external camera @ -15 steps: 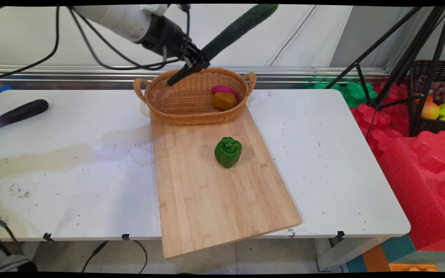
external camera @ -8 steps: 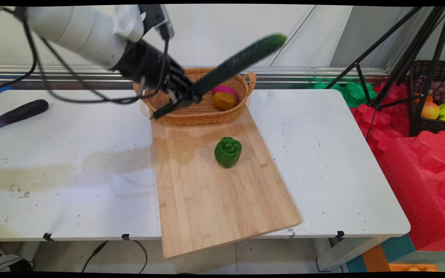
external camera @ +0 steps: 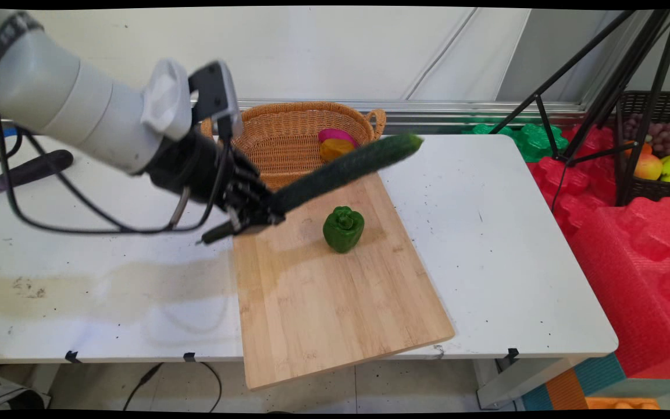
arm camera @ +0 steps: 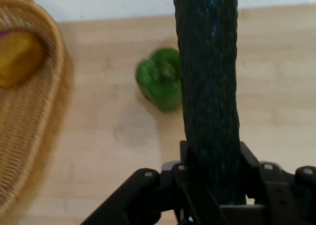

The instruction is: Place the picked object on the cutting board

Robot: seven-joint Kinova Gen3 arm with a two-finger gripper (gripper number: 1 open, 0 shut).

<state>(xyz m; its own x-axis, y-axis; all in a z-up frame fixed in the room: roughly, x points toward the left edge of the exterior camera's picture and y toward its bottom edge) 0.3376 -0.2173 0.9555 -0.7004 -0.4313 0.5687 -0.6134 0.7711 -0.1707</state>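
Lowered, tool (external camera: 253,215) grips cucumber (external camera: 341,170) above board (external camera: 335,302), near pepper (external camera: 344,228), basket (external camera: 288,137).

No text, label, brand, number or sign can be read anywhere.

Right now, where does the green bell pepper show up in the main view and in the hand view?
Main view: the green bell pepper sits on the wooden cutting board, just right of the gripper, below the held cucumber.
Hand view: the pepper lies mid-frame, its right side hidden behind the cucumber.
Shared landmark: the wicker basket.
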